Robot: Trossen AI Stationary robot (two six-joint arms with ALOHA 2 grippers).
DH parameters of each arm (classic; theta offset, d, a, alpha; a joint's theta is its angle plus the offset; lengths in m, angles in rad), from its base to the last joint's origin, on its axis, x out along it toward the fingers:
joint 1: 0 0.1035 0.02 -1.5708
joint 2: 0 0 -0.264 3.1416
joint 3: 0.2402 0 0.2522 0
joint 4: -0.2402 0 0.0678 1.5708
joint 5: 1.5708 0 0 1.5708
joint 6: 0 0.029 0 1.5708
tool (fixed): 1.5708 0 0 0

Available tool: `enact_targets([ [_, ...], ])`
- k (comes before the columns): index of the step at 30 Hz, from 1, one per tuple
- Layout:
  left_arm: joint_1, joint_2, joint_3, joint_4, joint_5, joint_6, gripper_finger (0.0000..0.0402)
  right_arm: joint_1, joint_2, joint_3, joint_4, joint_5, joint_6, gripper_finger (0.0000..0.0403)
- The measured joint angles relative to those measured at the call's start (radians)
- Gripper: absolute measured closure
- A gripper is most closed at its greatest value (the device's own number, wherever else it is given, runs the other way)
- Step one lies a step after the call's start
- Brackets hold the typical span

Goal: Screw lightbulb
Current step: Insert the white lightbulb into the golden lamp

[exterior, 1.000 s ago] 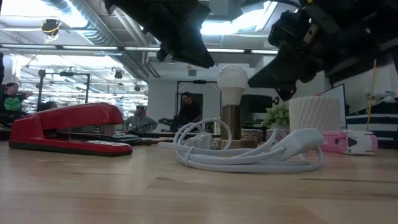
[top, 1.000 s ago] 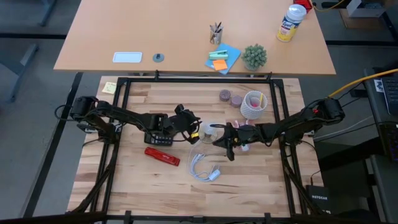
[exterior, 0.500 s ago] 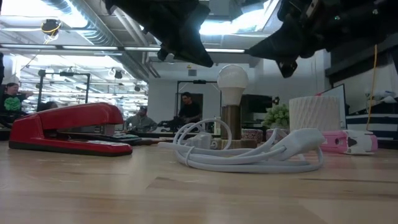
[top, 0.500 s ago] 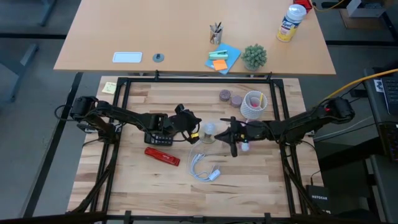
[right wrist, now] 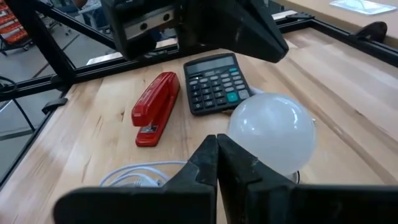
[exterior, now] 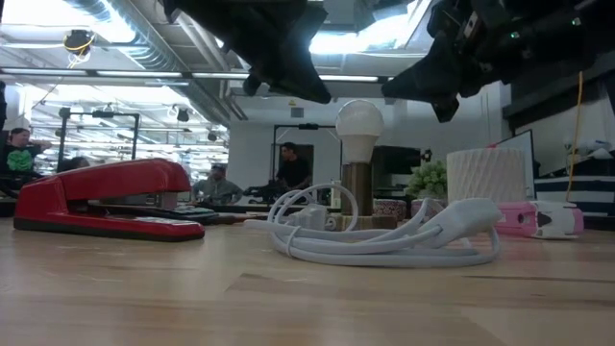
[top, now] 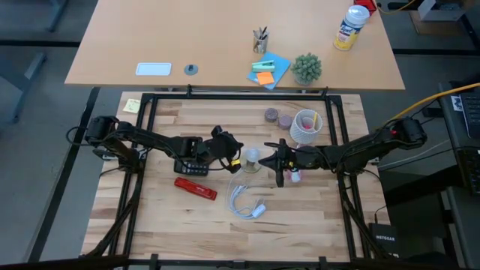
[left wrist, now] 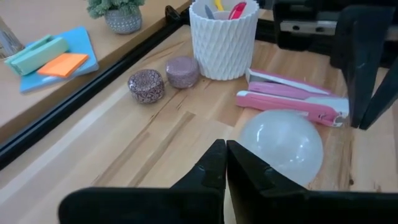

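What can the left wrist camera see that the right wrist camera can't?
Only the left wrist view shows the white ribbed cup, the pink stapler, two small round tins and a little potted plant. Only the right wrist view shows the red stapler, the calculator and a bit of white cable. Both show the lightbulb, with that arm's own shut fingers in front.

The right hand (top: pixel 274 163) has drawn back from the lightbulb (top: pixel 253 156).
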Motion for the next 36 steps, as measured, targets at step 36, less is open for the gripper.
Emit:
enact_targets([
  [36,-0.008,0.094,0.000,0.085,-0.006,0.004,0.0400,0.000,0.032,0.000,-0.017,0.107,-0.050,0.0395],
])
